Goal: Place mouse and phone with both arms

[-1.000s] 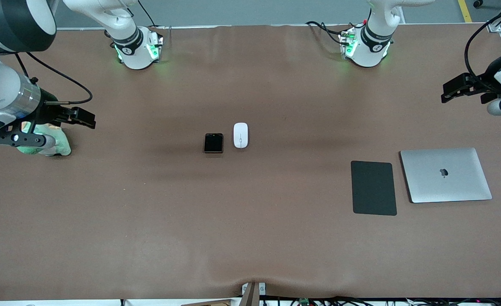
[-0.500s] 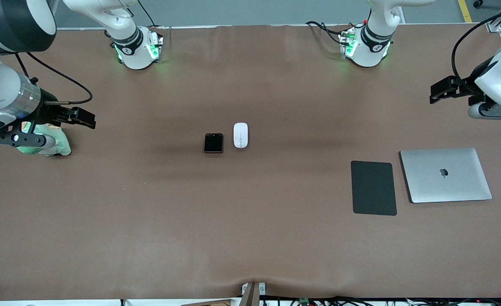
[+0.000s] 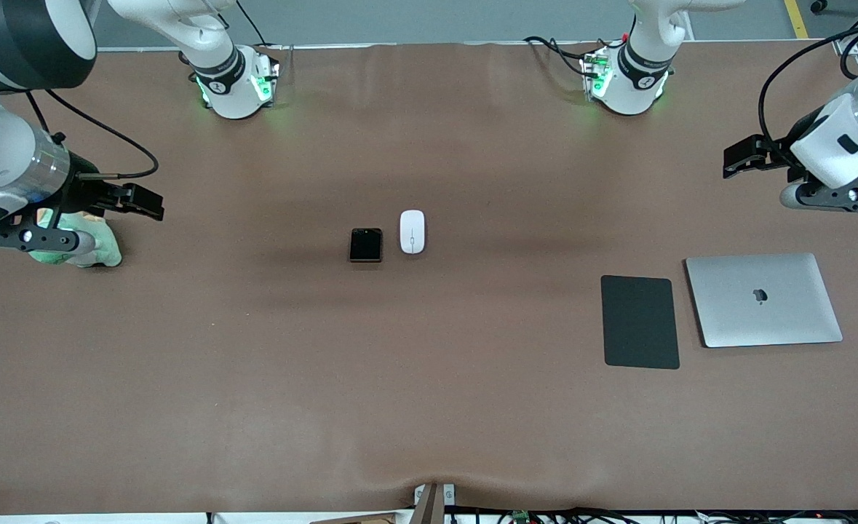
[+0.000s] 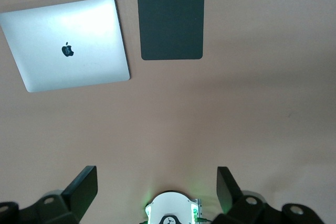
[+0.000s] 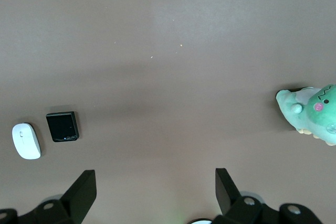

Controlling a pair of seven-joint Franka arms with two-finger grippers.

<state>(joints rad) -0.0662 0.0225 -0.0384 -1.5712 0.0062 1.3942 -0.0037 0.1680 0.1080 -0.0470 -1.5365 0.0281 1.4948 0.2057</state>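
A closed laptop [image 3: 763, 300] is laid just beside a black pad [image 3: 640, 322] on the brown surface [image 3: 429, 407]; a green plush toy [image 3: 97, 244] is seen toward the right arm's end.

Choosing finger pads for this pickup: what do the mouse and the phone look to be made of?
Mouse: likely smooth white plastic, an even satin shell with a thin grey centre line. Phone: glossy black face, probably glass or polished plastic, since it reflects light; its edge material cannot be told.

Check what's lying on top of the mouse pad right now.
Nothing: the mouse pad lies bare beside the closed laptop. The mouse and phone sit mid-table.
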